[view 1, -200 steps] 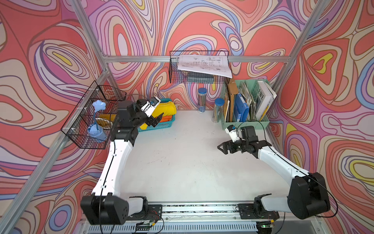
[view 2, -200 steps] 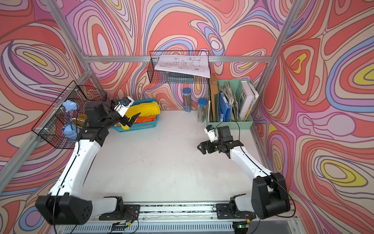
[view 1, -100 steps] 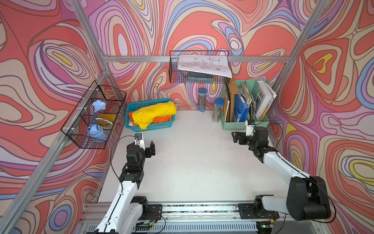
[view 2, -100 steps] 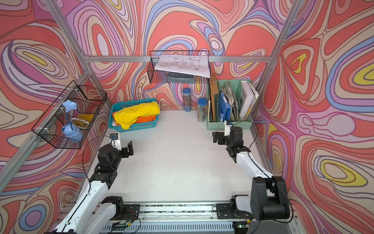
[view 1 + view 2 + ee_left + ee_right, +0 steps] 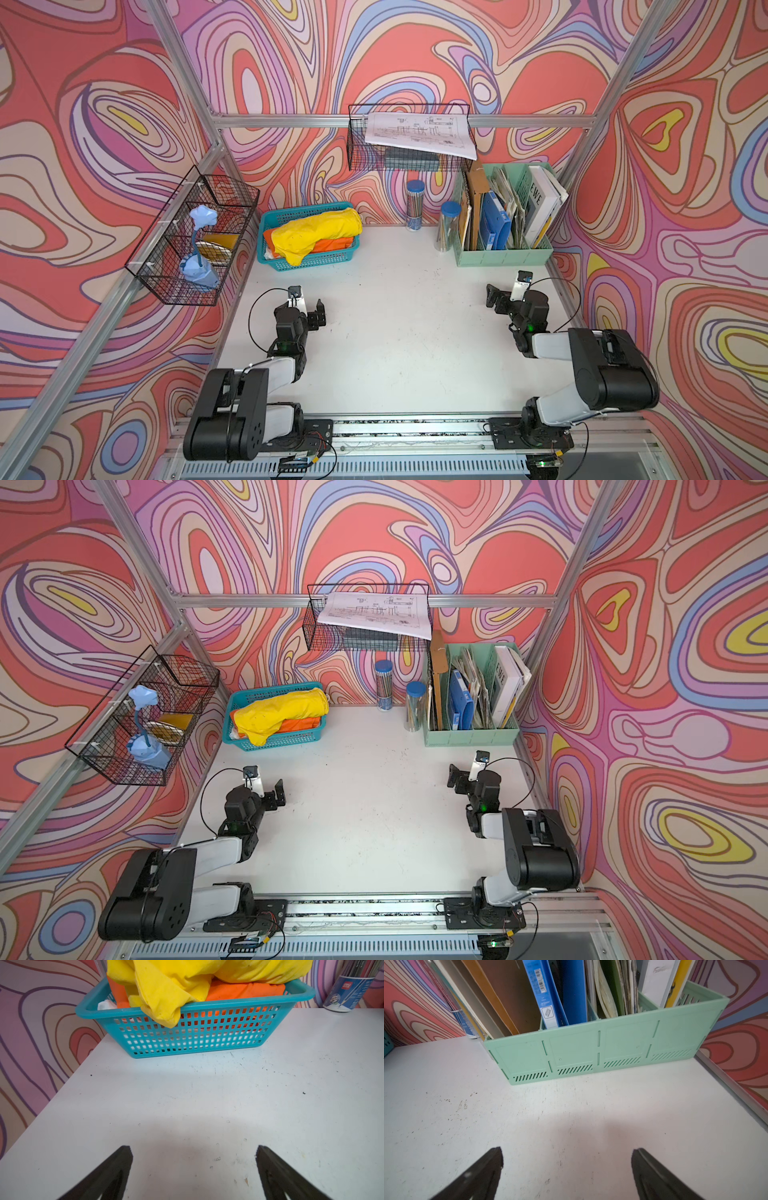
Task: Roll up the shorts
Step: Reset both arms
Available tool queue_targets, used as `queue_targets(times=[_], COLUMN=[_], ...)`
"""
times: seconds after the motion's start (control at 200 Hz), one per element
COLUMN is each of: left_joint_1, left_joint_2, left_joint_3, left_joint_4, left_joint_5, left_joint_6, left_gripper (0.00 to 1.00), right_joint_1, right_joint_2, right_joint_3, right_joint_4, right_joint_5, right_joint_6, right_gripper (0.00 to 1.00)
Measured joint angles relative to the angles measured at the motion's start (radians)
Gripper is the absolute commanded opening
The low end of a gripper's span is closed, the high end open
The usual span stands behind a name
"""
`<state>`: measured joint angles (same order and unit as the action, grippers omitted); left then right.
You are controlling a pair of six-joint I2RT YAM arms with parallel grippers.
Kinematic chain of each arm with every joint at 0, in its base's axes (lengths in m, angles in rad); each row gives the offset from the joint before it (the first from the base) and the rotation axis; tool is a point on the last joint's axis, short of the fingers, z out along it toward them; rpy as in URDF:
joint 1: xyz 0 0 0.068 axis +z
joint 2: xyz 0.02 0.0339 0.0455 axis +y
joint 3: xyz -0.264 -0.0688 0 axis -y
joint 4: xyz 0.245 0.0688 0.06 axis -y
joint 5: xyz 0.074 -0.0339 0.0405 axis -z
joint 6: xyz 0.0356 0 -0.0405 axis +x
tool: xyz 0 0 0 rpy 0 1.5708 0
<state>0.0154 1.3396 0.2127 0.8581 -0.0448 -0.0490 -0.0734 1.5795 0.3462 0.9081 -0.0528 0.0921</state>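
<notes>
The bright yellow shorts (image 5: pixel 316 232) (image 5: pixel 278 715) lie bunched in a teal basket (image 5: pixel 324 259) (image 5: pixel 286 739) at the table's back left, on top of a folded orange garment (image 5: pixel 334 246). One yellow corner hangs over the basket's front rim. My left gripper (image 5: pixel 308 308) (image 5: pixel 266 791) is low over the table in front of the basket, open and empty. In the left wrist view the shorts (image 5: pixel 166 985) and the basket (image 5: pixel 187 1036) lie ahead of the left gripper (image 5: pixel 194 1149). My right gripper (image 5: pixel 507 295) (image 5: pixel 566 1150) is open and empty at the table's right side.
A green file organizer (image 5: pixel 503 255) (image 5: pixel 591 1051) with folders stands at the back right, just ahead of the right gripper. Two blue-lidded tubes (image 5: pixel 414 205) stand beside it. Wire baskets hang on the left wall (image 5: pixel 195 237) and the back wall (image 5: pixel 409 141).
Both arms have drawn back and folded low toward the front. The left gripper left the basket area, so the shorts now show in full. The right gripper moved from mid-table to the right.
</notes>
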Motion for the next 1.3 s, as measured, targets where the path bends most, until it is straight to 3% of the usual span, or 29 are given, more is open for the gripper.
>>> queue_targets(times=[0.12,0.225,0.456,1.297], left_joint_1=[0.011,0.014,0.017,0.017], left_joint_2=[0.158,0.190,0.192,0.193], left_joint_3=[0.014,0.034,0.163,0.162], left_joint_4=[0.153,0.126,0.063,0.021], left_joint_5=[0.039,0.077,0.095,0.125], left_joint_6=[0.001,0.008,0.011,0.019], left_gripper=[0.98,0.98,0.98,0.98], right_joint_1=[-0.002,-0.003,0.007,0.010], right_joint_2=[0.101,0.124,0.122,0.122], right_joint_3=[-0.037,-0.040,0.115,0.114], right_joint_4=[0.184,0.238,0.128,0.067], right_joint_5=[-0.016,-0.054,-0.097,-0.040], right_joint_6=[-0.003,-0.013,-0.050,-0.046], right_gripper=[0.98,0.98,0.98,0.98])
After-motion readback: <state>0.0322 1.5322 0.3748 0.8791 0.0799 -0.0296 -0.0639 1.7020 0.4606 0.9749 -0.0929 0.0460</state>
